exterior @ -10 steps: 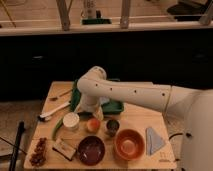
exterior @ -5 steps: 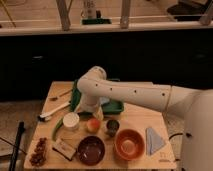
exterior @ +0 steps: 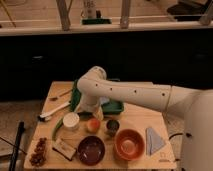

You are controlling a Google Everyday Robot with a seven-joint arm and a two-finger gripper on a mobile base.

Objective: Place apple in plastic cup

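Note:
The apple (exterior: 93,124), small and orange-red with a paler patch, sits on the wooden table (exterior: 135,117) near its middle. A white round cup (exterior: 71,120) stands just left of it and a small dark cup (exterior: 112,126) just right of it. I cannot tell which of the two is the plastic one. My white arm reaches in from the right and bends down over the table. The gripper (exterior: 96,115) hangs at its end, directly above and behind the apple, mostly hidden by the arm.
A green tray (exterior: 114,106) lies behind the arm. An orange bowl (exterior: 129,143) and a dark purple bowl (exterior: 91,149) sit at the front. A grey cloth (exterior: 154,140) lies at the right, with a snack packet (exterior: 64,148) and a brush (exterior: 54,112) at the left.

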